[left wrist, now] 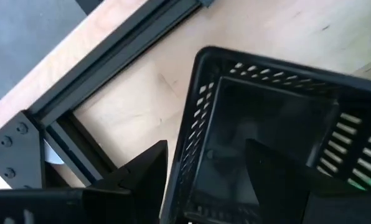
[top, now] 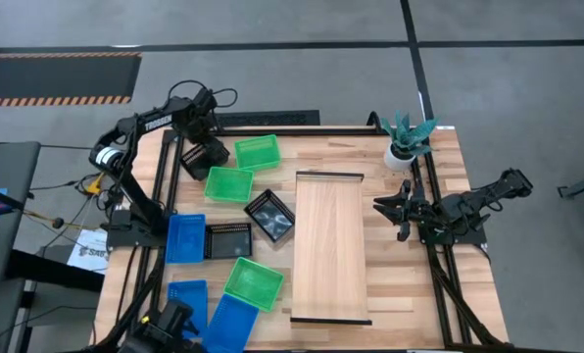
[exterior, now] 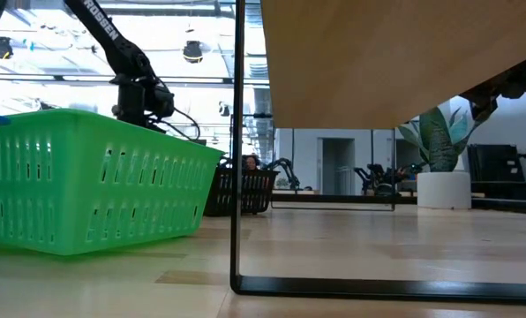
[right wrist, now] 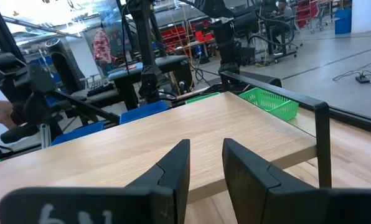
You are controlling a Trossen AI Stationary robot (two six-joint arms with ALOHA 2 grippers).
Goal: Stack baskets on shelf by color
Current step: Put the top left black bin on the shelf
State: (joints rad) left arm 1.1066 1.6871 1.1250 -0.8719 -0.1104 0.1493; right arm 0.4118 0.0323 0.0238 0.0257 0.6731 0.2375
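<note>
My left gripper (top: 200, 147) is open over a black basket (top: 207, 157) at the table's far left. In the left wrist view one finger (left wrist: 142, 177) stands outside that basket's wall (left wrist: 195, 130) and the other finger (left wrist: 279, 177) inside. I see no touch. Two more black baskets (top: 270, 215) (top: 228, 240), three green ones (top: 257, 151) (top: 229, 183) (top: 254, 282) and three blue ones (top: 185, 237) (top: 187, 297) (top: 230, 324) lie left of the shelf (top: 329, 245). My right gripper (right wrist: 205, 165) waits at the shelf's right side, open by a narrow gap.
A potted plant (top: 405, 142) stands at the far right corner. Black frame rails (top: 272, 126) run along the far edge and both sides. The shelf top is bare. The near green basket (exterior: 86, 181) sits close beside the shelf's near rail (exterior: 237, 177).
</note>
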